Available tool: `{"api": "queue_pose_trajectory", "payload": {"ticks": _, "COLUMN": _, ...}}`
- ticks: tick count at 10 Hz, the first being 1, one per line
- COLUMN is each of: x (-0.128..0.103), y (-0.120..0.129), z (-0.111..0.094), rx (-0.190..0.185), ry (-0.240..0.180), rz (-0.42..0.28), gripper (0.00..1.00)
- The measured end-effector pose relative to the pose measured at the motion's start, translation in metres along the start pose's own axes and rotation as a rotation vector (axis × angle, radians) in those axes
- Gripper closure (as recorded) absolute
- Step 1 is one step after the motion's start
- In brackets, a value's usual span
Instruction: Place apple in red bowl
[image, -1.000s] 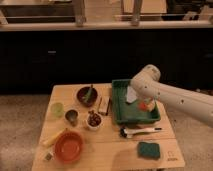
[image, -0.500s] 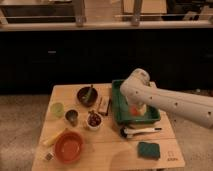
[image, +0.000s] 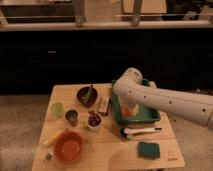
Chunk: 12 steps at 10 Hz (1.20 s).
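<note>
wooden table (image: 107, 150) before dark cabinets. red bowl (image: 68, 147): wide, shallow, plain, empty, well left of green tray (image: 150, 117), likely awaiting fruit. apple (image: 129, 111): small orange-red patch in gripper, partly hidden. gripper (image: 128, 107): over tray at apple, probably holding it.

The tool (image: 128, 109) is right of the red bowl (image: 68, 146).

you see the apple (image: 128, 111), small and orange-red, in the gripper (image: 127, 106) above the green tray. the red bowl (image: 69, 147), wide, shallow and upright, sits well apart from the gripper, down to its left.
</note>
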Motion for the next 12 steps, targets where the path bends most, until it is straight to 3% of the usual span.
{"api": "queue_pose_trajectory", "payload": {"ticks": 3, "x": -0.010, "y": -0.012, "z": -0.010, "rx": 0.024, "ry": -0.047, "rz": 0.023, "gripper": 0.98}}
{"api": "queue_pose_trajectory", "payload": {"ticks": 7, "x": -0.023, "y": -0.021, "z": -0.021, "rx": 0.025, "ry": -0.157, "rz": 0.053, "gripper": 0.98}}
{"api": "queue_pose_trajectory", "payload": {"ticks": 10, "x": -0.040, "y": -0.026, "z": -0.027, "rx": 0.023, "ry": -0.261, "rz": 0.039, "gripper": 0.98}}
{"api": "queue_pose_trajectory", "payload": {"ticks": 12, "x": -0.055, "y": -0.030, "z": -0.031, "rx": 0.027, "ry": -0.300, "rz": 0.017, "gripper": 0.98}}
